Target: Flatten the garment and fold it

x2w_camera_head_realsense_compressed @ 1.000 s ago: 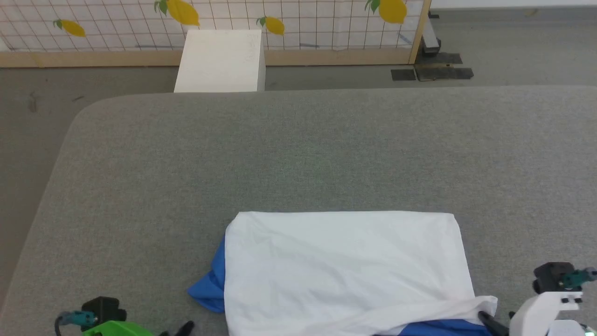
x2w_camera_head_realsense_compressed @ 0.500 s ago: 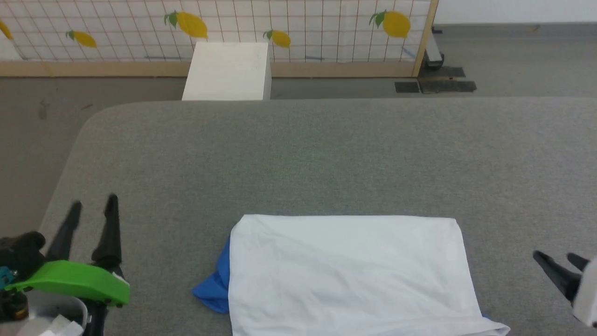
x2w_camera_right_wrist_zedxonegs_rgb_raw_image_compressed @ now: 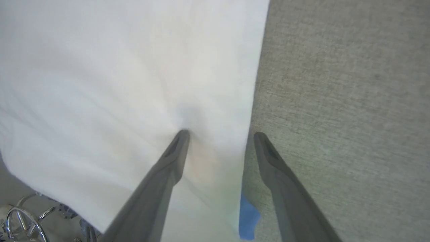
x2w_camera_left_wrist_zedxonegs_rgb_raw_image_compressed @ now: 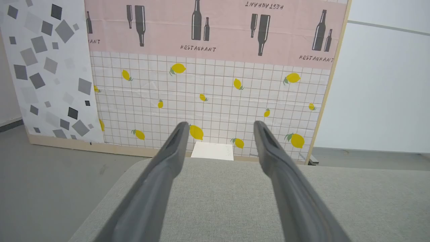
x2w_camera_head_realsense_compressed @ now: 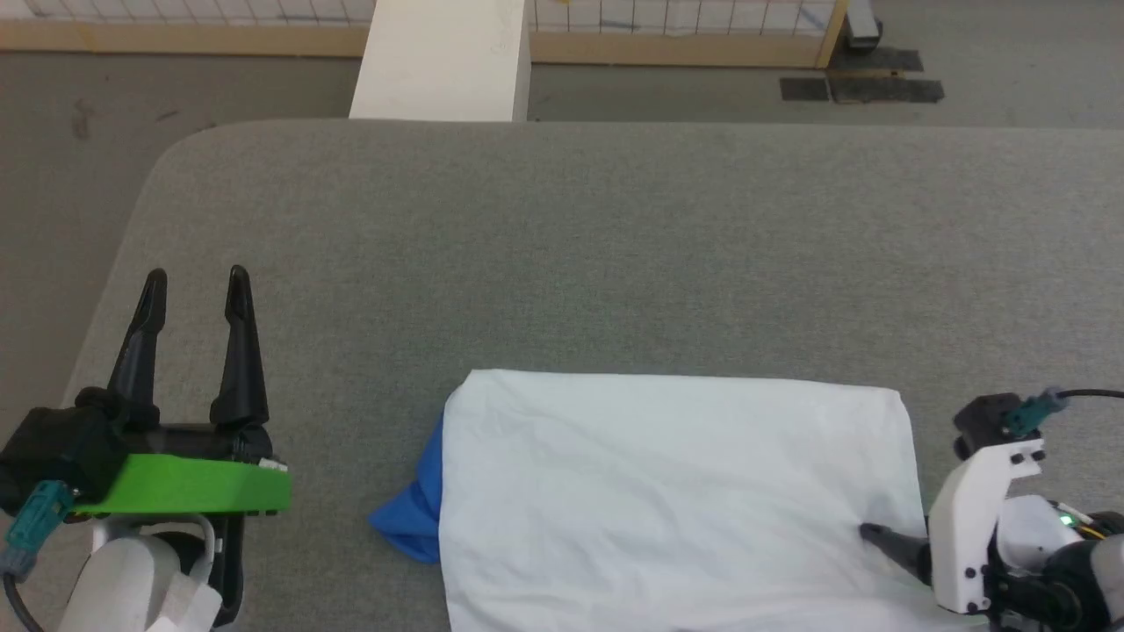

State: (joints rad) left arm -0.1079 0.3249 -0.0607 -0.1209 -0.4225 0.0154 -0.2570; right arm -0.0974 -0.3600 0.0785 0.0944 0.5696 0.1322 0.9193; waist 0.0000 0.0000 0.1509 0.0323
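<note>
The garment (x2w_camera_head_realsense_compressed: 676, 491) lies folded into a white rectangle on the grey table (x2w_camera_head_realsense_compressed: 562, 246), near its front edge. A blue sleeve (x2w_camera_head_realsense_compressed: 413, 518) pokes out at the garment's left side. My left gripper (x2w_camera_head_realsense_compressed: 195, 279) is open and empty over the table's left part, well to the left of the garment. In the left wrist view its fingers (x2w_camera_left_wrist_zedxonegs_rgb_raw_image_compressed: 168, 161) point at the far wall. My right gripper (x2w_camera_right_wrist_zedxonegs_rgb_raw_image_compressed: 218, 134) is open astride the garment's right edge (x2w_camera_right_wrist_zedxonegs_rgb_raw_image_compressed: 255, 84). One fingertip is above the white cloth and the other is over bare table. The head view has one right finger (x2w_camera_head_realsense_compressed: 887, 540) over the cloth.
A white box (x2w_camera_head_realsense_compressed: 443, 61) stands on the floor just past the table's far edge. Behind it runs a partition with a lemon-patterned grid (x2w_camera_left_wrist_zedxonegs_rgb_raw_image_compressed: 215, 101). The table's far left corner (x2w_camera_head_realsense_compressed: 176, 154) is rounded, with grey floor beyond it.
The head camera has tilted down. My left gripper has come up and forward into full view, open. My right gripper has moved left, from beside the garment over its right edge.
</note>
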